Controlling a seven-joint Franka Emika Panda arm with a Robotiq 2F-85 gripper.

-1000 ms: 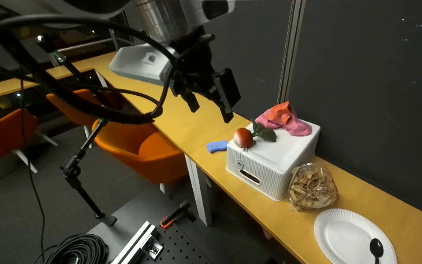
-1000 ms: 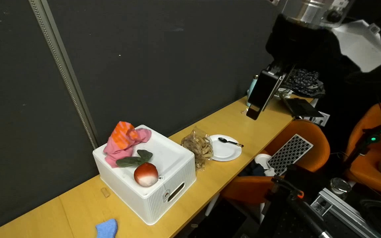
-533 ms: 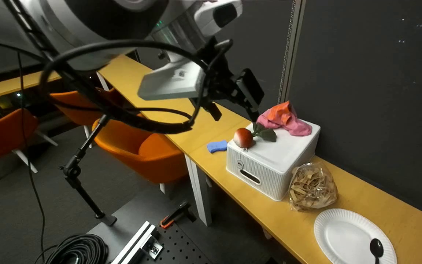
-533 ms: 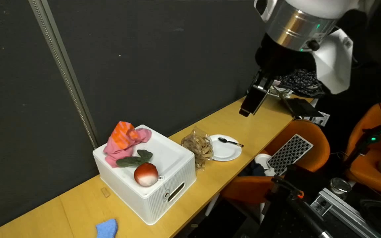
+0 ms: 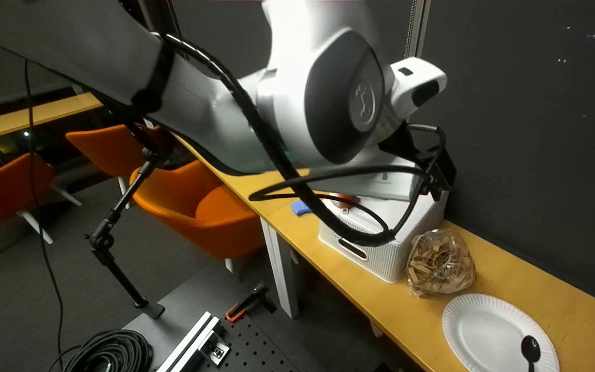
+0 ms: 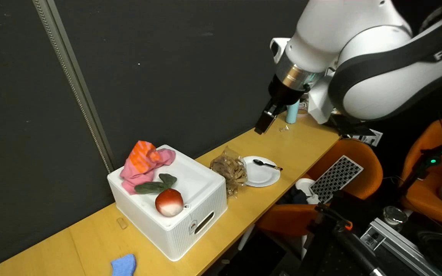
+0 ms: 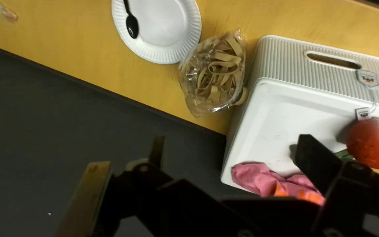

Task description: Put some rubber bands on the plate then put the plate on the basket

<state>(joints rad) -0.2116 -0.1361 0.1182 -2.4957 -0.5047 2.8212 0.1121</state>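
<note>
Worktop shows left of the basket in an exterior view, wood running to the frame's edge; near the basket there lies one blue piece, cut off by the frame. The one basket is a white ribbed box; its back corner comes close to the dark wall, and a strip of wood separates it from the worktop's front edge. On the basket's top lie one pink and orange cloth, toward the wall, and one radish, toward the slotted side; flat white top shows right of both. The rubber bands, too many to count, are in one clear bag on the worktop just right of the basket; whether bag and basket touch I cannot tell. Right of basket and bag lies one plate, a strip of wood between its rim and the front edge. One black spoon rests on it, handle crossing the rim away from the basket. Higher than the basket, and to its right, the fingers hang in the air, spread wide apart. Well right of the basket stands one teal bottle. In an exterior view the arm crosses in front of the basket, hiding the cloth and part of the radish.
</note>
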